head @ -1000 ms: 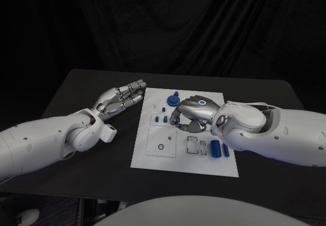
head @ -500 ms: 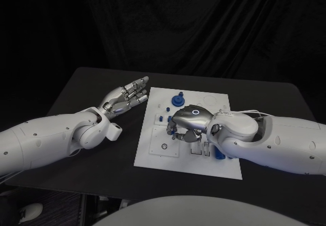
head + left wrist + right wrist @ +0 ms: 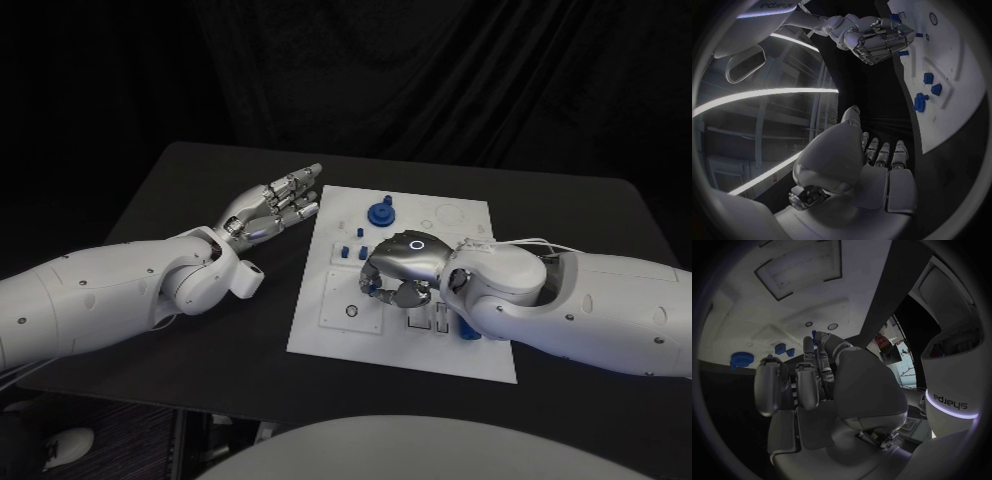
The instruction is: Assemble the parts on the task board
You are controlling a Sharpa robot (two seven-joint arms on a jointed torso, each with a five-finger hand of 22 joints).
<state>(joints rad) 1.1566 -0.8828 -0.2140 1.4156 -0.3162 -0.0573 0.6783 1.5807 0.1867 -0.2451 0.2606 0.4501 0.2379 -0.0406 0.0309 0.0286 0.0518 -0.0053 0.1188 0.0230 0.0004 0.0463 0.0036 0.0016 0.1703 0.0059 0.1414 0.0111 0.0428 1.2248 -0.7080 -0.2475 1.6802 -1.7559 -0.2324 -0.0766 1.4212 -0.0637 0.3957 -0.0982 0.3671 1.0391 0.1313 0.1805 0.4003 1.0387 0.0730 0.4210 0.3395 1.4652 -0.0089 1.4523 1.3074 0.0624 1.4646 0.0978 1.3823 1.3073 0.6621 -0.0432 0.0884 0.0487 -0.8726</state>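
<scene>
The white task board (image 3: 325,335) lies in the middle of the black table. My right hand (image 3: 397,268) hovers over the board's middle with its fingers curled in, and a small blue part (image 3: 814,332) shows at its fingertips. The left wrist view shows the same curled right hand (image 3: 873,37) above the board (image 3: 954,100). A blue gear-shaped part (image 3: 381,212) stands near the board's far edge. Small blue pieces (image 3: 346,250) lie left of my right hand. My left hand (image 3: 271,207) floats beside the board's far left edge, palm up, fingers straight and apart, holding nothing.
A blue cylinder (image 3: 464,332) lies on the board's near right part, close under my right forearm. Rectangular and round recesses (image 3: 346,300) mark the board's near left half. Bare black table (image 3: 173,180) runs left of the board, under and beyond my left arm.
My right hand has drawn from the board's far half toward its middle, nearer to me, fingers still curled. My left hand has stayed nearly still, its fingers still straight.
</scene>
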